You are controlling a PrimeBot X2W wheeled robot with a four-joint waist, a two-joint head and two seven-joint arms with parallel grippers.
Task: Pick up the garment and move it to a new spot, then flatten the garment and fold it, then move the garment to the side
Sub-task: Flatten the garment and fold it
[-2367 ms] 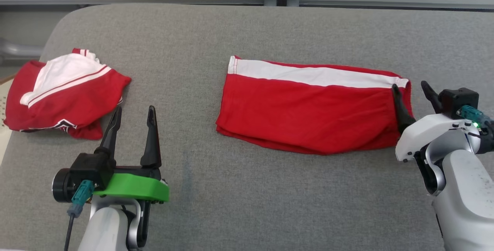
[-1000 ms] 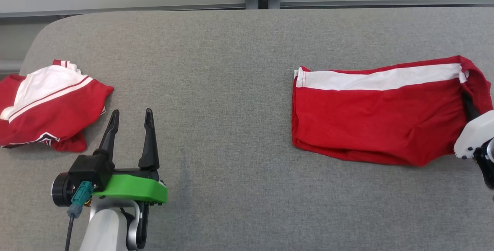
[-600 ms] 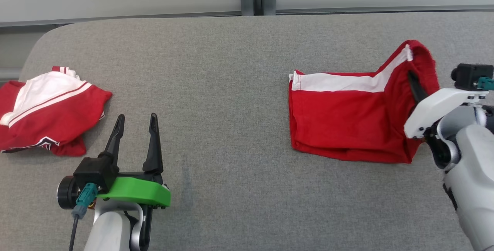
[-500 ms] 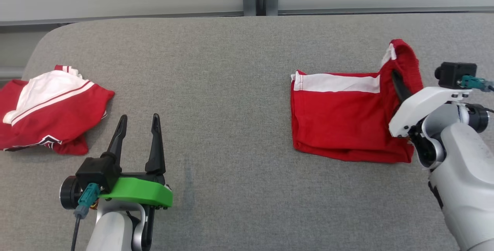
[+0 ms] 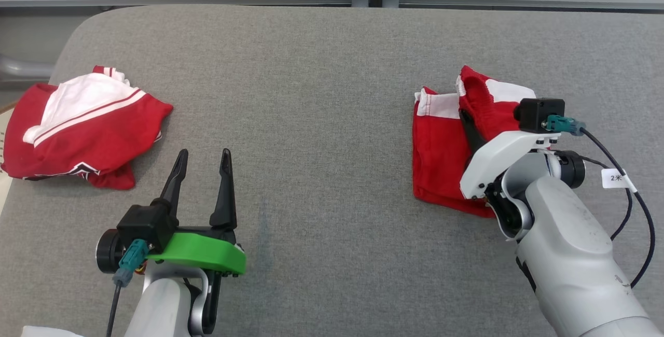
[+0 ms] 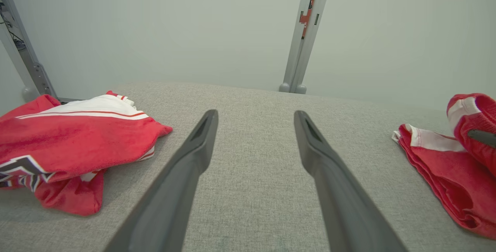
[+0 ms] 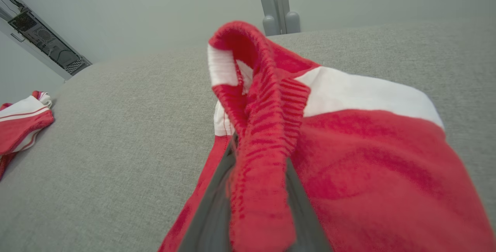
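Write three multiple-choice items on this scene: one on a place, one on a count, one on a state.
1. Where does the crumpled red-and-white garment lie? A. left end of the grey fabric table B. its centre C. its right end
2. How many garments are on the table? A. one B. two C. three
3. The right gripper is: A. open over bare table B. shut on the raised edge of the half-folded red-and-white garment C. shut on nothing
Key: 1 A, it lies at the head view's left; 2 B, one at each end; 3 B, red cloth sits pinched between its fingers.
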